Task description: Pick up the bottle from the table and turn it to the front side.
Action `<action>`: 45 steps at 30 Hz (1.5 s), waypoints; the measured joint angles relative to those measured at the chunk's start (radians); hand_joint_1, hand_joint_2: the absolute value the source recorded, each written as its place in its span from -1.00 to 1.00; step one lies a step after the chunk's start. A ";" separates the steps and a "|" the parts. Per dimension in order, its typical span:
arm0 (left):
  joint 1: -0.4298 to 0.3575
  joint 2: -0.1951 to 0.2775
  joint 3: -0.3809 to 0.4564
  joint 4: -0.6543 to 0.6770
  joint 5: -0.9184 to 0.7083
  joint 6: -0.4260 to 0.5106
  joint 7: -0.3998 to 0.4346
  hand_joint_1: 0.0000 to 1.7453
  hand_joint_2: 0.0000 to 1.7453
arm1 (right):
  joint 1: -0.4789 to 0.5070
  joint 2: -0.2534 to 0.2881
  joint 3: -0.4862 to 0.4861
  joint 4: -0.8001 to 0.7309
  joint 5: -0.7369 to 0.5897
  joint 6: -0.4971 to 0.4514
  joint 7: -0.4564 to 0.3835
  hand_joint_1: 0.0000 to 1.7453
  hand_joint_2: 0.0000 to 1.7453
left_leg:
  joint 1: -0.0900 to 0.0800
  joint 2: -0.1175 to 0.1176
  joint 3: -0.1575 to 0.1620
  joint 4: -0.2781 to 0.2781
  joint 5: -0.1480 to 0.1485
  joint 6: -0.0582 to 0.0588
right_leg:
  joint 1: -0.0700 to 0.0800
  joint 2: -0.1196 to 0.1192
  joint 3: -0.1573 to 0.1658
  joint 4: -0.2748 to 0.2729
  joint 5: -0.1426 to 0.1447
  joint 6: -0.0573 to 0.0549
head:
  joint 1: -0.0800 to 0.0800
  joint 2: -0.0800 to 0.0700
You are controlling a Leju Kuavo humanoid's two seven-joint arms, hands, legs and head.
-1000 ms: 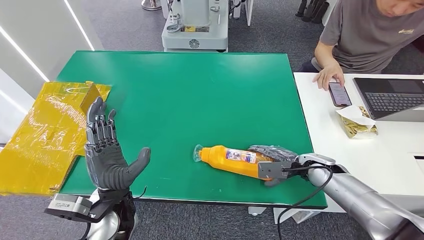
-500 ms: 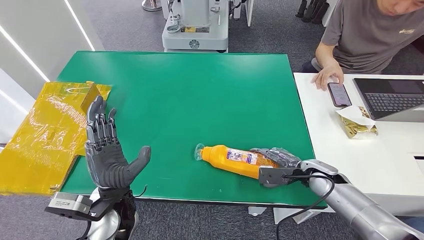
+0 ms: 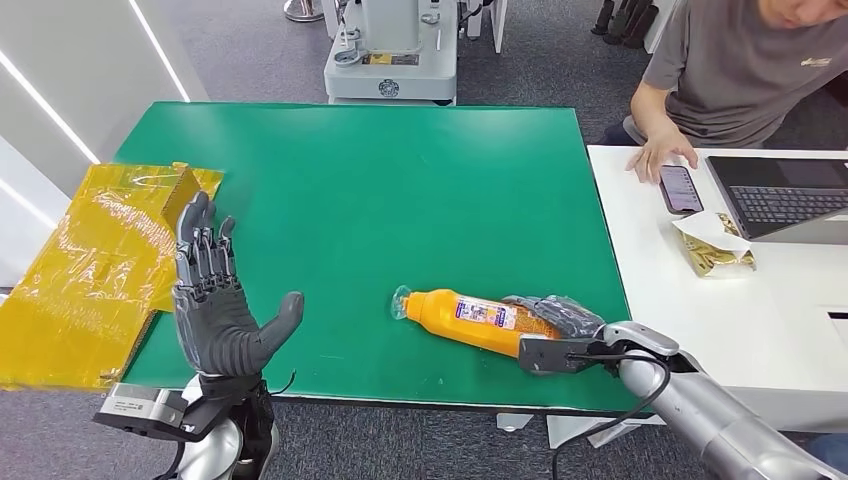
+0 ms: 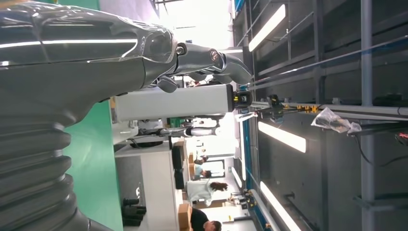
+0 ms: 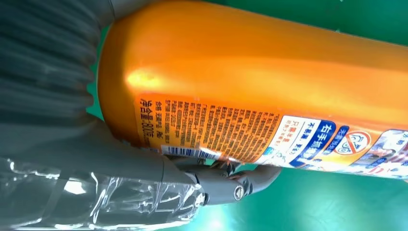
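Barely any shift since a second ago: the right hand [image 3: 556, 322] has slid a touch toward the table's near edge, and the orange bottle [image 3: 468, 318] has crept with it. That hand is wrapped around the bottle's base end, fingers [image 5: 231, 185] curled under the printed label in the right wrist view, so it's grasping the bottle, which lies on its side on the green table [image 3: 400, 180] near the front edge. Its long axis runs across the table, cap end pointing toward the left hand [image 3: 215, 305], which hangs upright, fingers spread, holding nothing, well apart. Lifting looks like the right hand's job. A yellow-taped box sits left; a person [image 3: 740, 70] works at the white desk [image 3: 780, 300].
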 joint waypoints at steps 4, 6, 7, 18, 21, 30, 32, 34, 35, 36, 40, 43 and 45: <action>0.000 0.000 -0.003 0.000 0.002 0.013 0.000 -1.00 1.00 | 0.027 0.018 -0.050 -0.012 0.026 -0.048 -0.002 1.00 1.00 | 0.000 0.000 -0.001 0.000 0.000 0.000 | 0.000 0.000 0.000 0.000 0.000 0.000 | 0.000 0.000; 0.000 0.000 -0.006 0.000 0.002 0.021 0.000 -1.00 1.00 | 0.041 0.034 -0.089 -0.027 0.024 -0.097 -0.007 1.00 1.00 | 0.000 0.000 -0.001 0.000 0.000 0.000 | 0.000 0.000 -0.001 0.000 0.000 0.000 | 0.000 0.000; 0.001 0.000 -0.008 0.000 0.003 0.025 0.000 -1.00 1.00 | 0.047 0.044 -0.112 -0.037 0.022 -0.125 -0.011 1.00 1.00 | 0.000 0.000 -0.001 0.000 0.000 0.000 | 0.000 0.000 -0.001 0.000 0.000 0.000 | 0.000 0.000; 0.001 0.008 -0.030 0.000 0.028 0.040 0.000 -1.00 1.00 | 0.087 0.111 -0.291 -0.158 0.001 -0.268 -0.053 1.00 1.00 | 0.000 0.000 -0.001 -0.001 0.000 0.000 | 0.000 0.000 -0.001 0.000 0.000 0.000 | 0.000 0.000; 0.000 0.010 -0.033 0.000 0.039 0.038 0.000 -1.00 1.00 | 0.092 0.117 -0.305 -0.168 -0.002 -0.283 -0.066 1.00 1.00 | 0.000 0.000 -0.001 0.000 0.000 0.000 | 0.000 0.000 -0.001 0.000 0.000 0.000 | 0.000 0.000; -0.069 0.024 -0.050 0.024 0.060 0.016 0.008 -1.00 1.00 | 0.104 0.187 -0.323 -0.203 -0.024 -0.460 -0.164 1.00 1.00 | 0.000 0.000 -0.001 -0.001 0.000 0.000 | 0.000 0.000 -0.001 0.001 0.000 0.000 | 0.000 0.000; -0.099 0.028 -0.052 0.048 0.033 0.009 0.035 -1.00 1.00 | 0.107 0.213 -0.323 -0.213 -0.022 -0.531 -0.190 1.00 1.00 | 0.000 0.000 -0.001 -0.001 0.000 -0.001 | 0.000 0.000 -0.001 0.001 0.000 0.000 | 0.000 0.000; -0.135 0.034 -0.061 0.091 -0.010 -0.005 0.077 -1.00 1.00 | 0.108 0.237 -0.322 -0.219 -0.016 -0.601 -0.217 1.00 1.00 | 0.000 0.000 -0.001 -0.001 0.001 -0.001 | 0.000 0.000 -0.001 0.001 0.000 0.000 | 0.000 0.000; -0.153 0.037 -0.067 0.117 -0.026 -0.013 0.094 -1.00 1.00 | 0.108 0.247 -0.322 -0.221 -0.013 -0.629 -0.229 1.00 1.00 | 0.000 0.000 -0.001 -0.001 0.001 -0.001 | 0.000 0.000 -0.001 0.001 0.000 0.000 | 0.000 0.000; -0.170 0.038 -0.073 0.143 -0.033 -0.023 0.105 -1.00 1.00 | 0.108 0.256 -0.321 -0.222 -0.013 -0.651 -0.239 1.00 1.00 | 0.000 0.000 -0.001 -0.001 0.001 -0.001 | 0.000 0.000 -0.001 0.001 0.000 0.000 | 0.000 0.000; -0.236 0.036 -0.082 0.241 -0.006 -0.064 0.129 -1.00 1.00 | 0.104 0.286 -0.313 -0.225 -0.016 -0.719 -0.278 1.00 1.00 | 0.000 0.000 -0.001 -0.001 0.001 -0.001 | 0.000 0.000 -0.001 0.001 0.000 0.000 | 0.000 0.000; -0.279 0.034 -0.082 0.292 0.018 -0.083 0.159 -1.00 1.00 | 0.093 0.311 -0.302 -0.226 -0.015 -0.745 -0.298 1.00 1.00 | 0.000 0.000 -0.001 0.000 0.001 -0.001 | 0.000 0.000 -0.001 0.001 0.000 0.000 | 0.000 0.000; -0.296 0.033 -0.082 0.314 0.033 -0.094 0.183 -1.00 1.00 | 0.085 0.328 -0.291 -0.225 -0.019 -0.757 -0.312 1.00 1.00 | 0.000 0.000 -0.001 0.000 0.001 -0.001 | 0.000 0.000 -0.002 0.001 0.000 0.000 | 0.000 0.000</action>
